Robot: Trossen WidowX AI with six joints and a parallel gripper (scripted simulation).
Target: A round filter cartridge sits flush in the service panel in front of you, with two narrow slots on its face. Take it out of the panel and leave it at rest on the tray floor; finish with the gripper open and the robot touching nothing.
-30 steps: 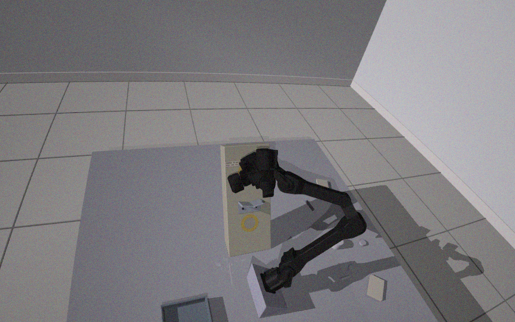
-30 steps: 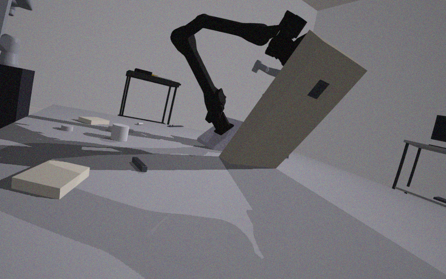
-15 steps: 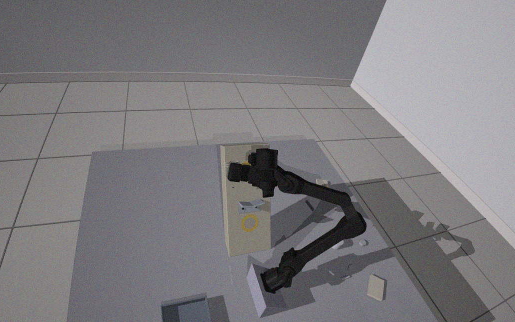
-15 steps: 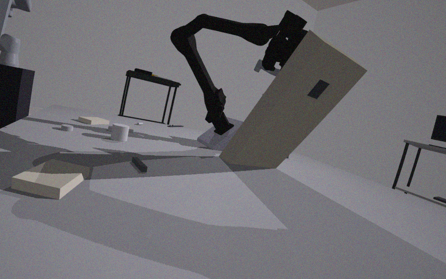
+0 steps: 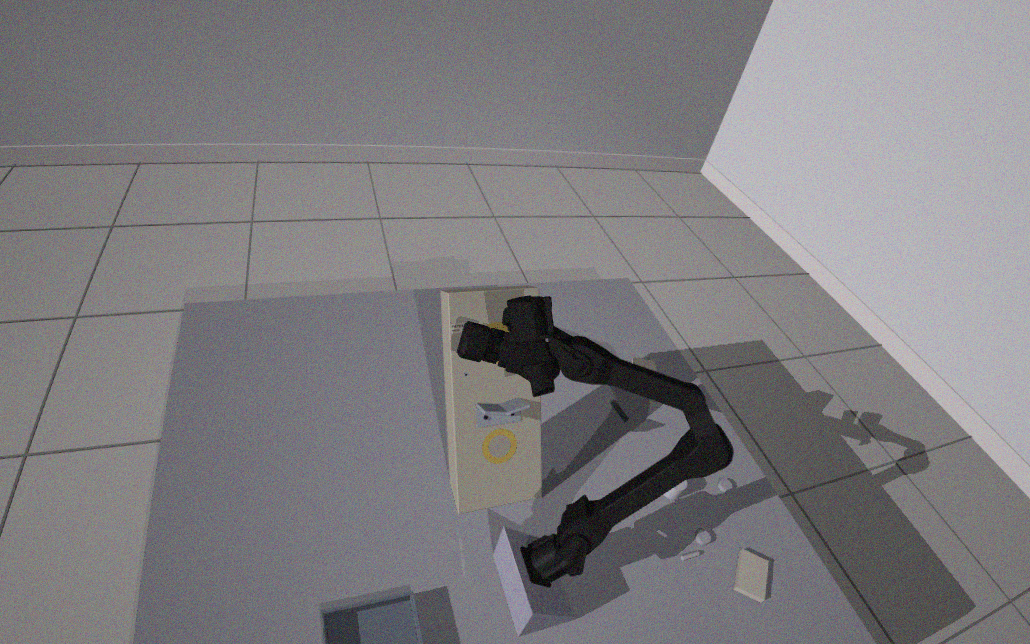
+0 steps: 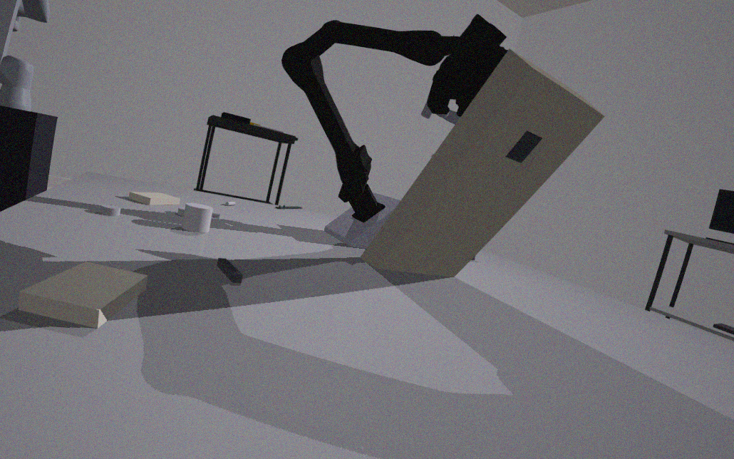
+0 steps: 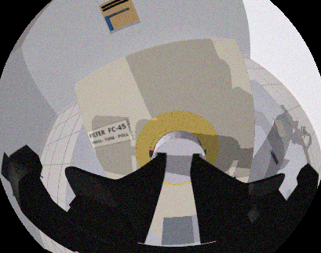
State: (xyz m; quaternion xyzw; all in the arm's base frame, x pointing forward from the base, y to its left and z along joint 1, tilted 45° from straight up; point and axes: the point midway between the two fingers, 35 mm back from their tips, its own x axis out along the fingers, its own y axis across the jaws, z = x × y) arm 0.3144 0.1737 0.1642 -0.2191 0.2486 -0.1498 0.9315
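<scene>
In the wrist view, the label (image 7: 110,133) is showing at left, while the gripper (image 7: 178,158) (image 5: 495,340) is clamping the pale filter cartridge (image 7: 178,146) between its fingertips, the cartridge sitting inside the yellow ring (image 7: 209,137) on the panel (image 7: 188,78) (image 5: 495,384) (image 6: 484,165).
</scene>
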